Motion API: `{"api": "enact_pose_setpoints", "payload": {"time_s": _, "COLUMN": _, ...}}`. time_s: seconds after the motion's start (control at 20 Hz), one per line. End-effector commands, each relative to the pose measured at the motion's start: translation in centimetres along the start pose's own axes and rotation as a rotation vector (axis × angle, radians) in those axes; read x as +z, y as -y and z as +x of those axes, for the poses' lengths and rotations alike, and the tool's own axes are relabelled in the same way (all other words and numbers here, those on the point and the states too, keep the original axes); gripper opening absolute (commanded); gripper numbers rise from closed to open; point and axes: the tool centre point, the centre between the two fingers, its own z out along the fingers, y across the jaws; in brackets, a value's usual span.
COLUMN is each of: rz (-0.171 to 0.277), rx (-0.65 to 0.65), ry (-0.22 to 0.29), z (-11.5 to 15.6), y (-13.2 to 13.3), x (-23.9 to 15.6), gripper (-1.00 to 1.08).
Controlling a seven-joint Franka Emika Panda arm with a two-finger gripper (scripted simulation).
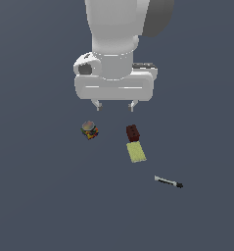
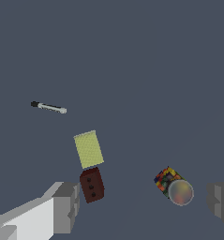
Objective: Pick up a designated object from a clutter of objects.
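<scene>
The end effector point(image 1: 114, 105) hung spread and empty above the counter point(image 1: 40, 196), while the yellow-green pad point(image 1: 136, 152) lay flat, touching the brick point(image 1: 133, 132), apart from the marker point(image 1: 168, 182) and the lump point(image 1: 90, 130).

Your white robot arm hangs straight down, wrist vertical.
Its two-fingered grey-tipped gripper point(image 1: 115, 105) has jaws spread wide apart, holding nothing, raised off the surface.
</scene>
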Motion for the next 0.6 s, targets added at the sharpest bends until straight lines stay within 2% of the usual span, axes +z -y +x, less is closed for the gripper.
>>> {"api": "enact_pose_setpoints", "payload": {"time_s": 0.0, "rz": 0.0, "rx": -0.001, "ry": 0.0, "z": 0.0, "y": 0.0, "x": 0.1, "gripper": 1.0}}
{"api": "enact_pose_setpoints", "payload": {"time_s": 0.25, "rz": -0.004, "rx": -0.017, "ry": 0.004, "z": 0.2, "y": 0.5, "x": 1.7, "gripper": 1.0}}
{"api": "enact_pose_setpoints", "payload": {"time_s": 0.55, "rz": -0.012, "rx": -0.059, "ry": 0.015, "z": 0.5, "y": 1.8, "x": 5.7, "gripper": 1.0}}
